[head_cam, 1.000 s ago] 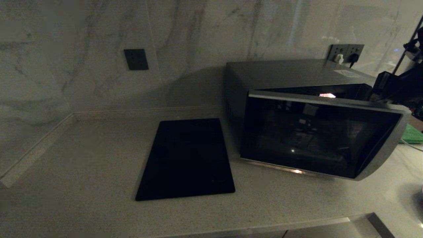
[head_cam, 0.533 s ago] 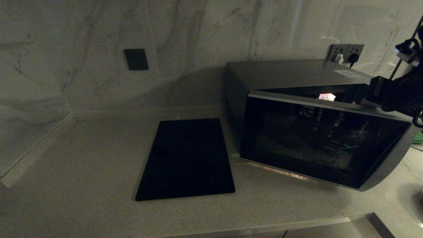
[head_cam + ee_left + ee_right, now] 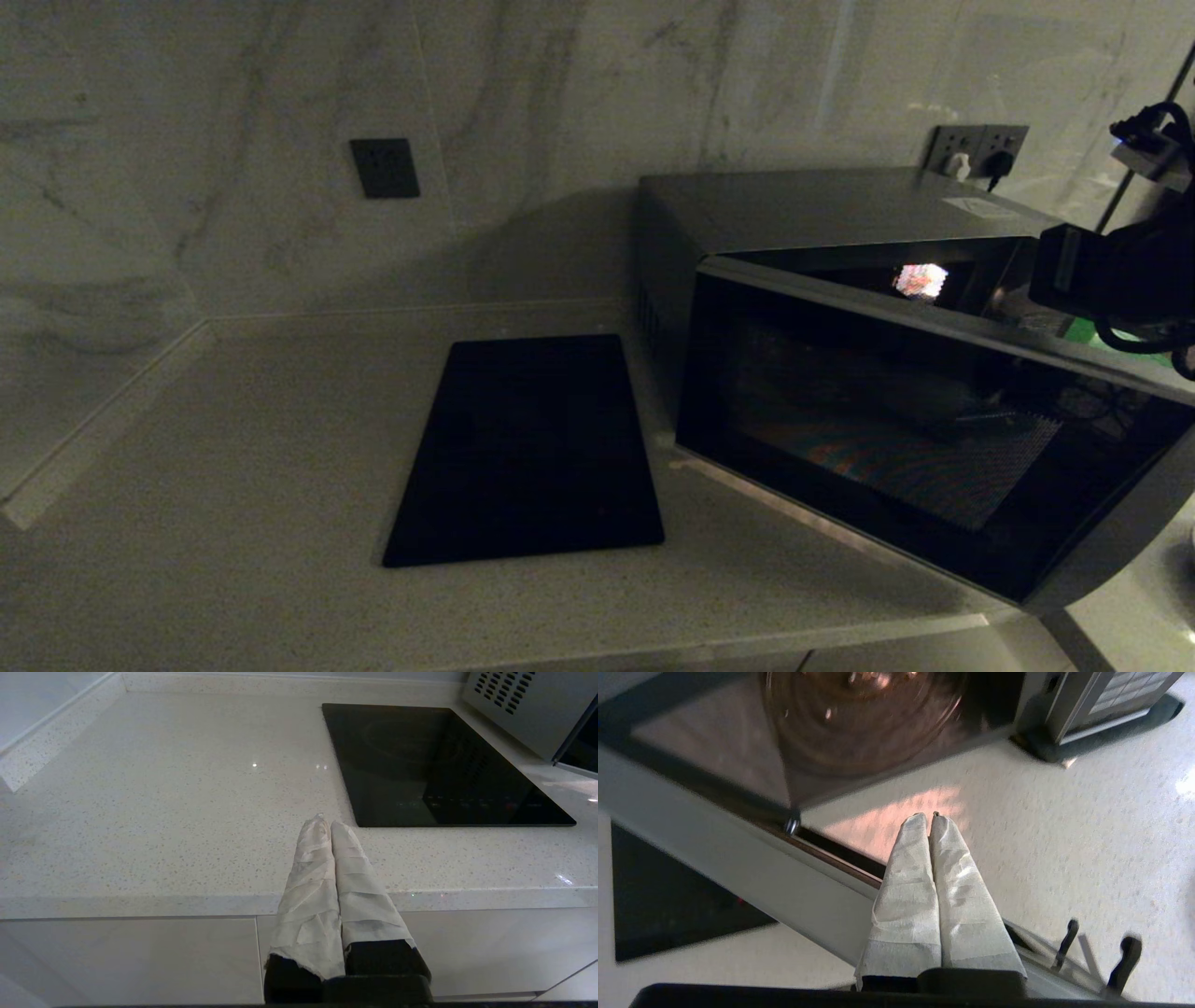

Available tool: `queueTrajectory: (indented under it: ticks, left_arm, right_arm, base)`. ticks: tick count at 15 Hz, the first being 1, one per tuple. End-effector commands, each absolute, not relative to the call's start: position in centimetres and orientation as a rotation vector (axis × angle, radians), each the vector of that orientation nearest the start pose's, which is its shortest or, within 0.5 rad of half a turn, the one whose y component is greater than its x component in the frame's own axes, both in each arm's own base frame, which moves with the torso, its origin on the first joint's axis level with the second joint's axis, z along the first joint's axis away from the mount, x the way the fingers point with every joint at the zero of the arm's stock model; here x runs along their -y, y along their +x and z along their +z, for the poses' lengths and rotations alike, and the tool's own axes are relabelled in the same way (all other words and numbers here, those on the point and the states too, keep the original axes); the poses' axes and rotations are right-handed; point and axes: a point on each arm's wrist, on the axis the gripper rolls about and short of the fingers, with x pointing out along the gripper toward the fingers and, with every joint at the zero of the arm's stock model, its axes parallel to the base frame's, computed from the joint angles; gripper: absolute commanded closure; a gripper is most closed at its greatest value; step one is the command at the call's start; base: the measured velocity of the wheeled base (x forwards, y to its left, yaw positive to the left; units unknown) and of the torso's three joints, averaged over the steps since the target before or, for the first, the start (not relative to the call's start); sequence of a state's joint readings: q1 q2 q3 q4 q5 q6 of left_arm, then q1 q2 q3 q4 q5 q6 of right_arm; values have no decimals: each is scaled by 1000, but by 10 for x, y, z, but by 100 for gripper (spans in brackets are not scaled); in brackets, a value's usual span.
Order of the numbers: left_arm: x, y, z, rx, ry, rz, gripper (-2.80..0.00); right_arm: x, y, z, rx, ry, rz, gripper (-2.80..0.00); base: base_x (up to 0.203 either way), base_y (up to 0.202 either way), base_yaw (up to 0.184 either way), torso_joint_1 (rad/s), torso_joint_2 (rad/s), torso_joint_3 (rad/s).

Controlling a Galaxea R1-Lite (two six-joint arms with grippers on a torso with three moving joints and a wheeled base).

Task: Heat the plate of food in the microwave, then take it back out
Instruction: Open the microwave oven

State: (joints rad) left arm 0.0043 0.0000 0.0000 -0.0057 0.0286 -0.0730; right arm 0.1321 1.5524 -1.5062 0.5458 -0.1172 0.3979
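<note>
Glass-fronted microwave (image 3: 840, 308) beside the black cooktop (image 3: 527, 453), door (image 3: 915, 439) ajar; your right gripper (image 3: 930, 816), fingers together, rides its free edge (stiff, hinged, so push there). Left gripper (image 3: 325, 823) parked, closed; plate unseen

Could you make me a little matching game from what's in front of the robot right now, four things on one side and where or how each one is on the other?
Things:
1. microwave door
2. black cooktop
3. left gripper
4. wall socket

Descriptions:
A. shut, over the front edge of the counter
B. swung partly open
C. on the marble wall, left of the microwave
D. flat on the counter, left of the microwave

Pairs: 1-B, 2-D, 3-A, 4-C
</note>
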Motion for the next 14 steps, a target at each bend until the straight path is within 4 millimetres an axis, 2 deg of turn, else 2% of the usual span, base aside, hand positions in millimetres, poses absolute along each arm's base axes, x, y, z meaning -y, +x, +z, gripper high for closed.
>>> queueTrajectory:
  ticks: [1,6,14]
  left_arm:
    - [-1,-23,76,6,-74,34,0]
    - [-1,-23,76,6,-74,34,0]
    - [-1,-23,76,6,-74,34,0]
  right_arm:
    - [-35,245,313,-588,309,-87,0]
    - [-43,229,314,-637,295,-69,0]
    - [-71,215,311,-692,294,31,0]
  base:
    - [0,0,0,0,0,0]
    - [0,0,0,0,0,0]
    - [0,0,0,0,0,0]
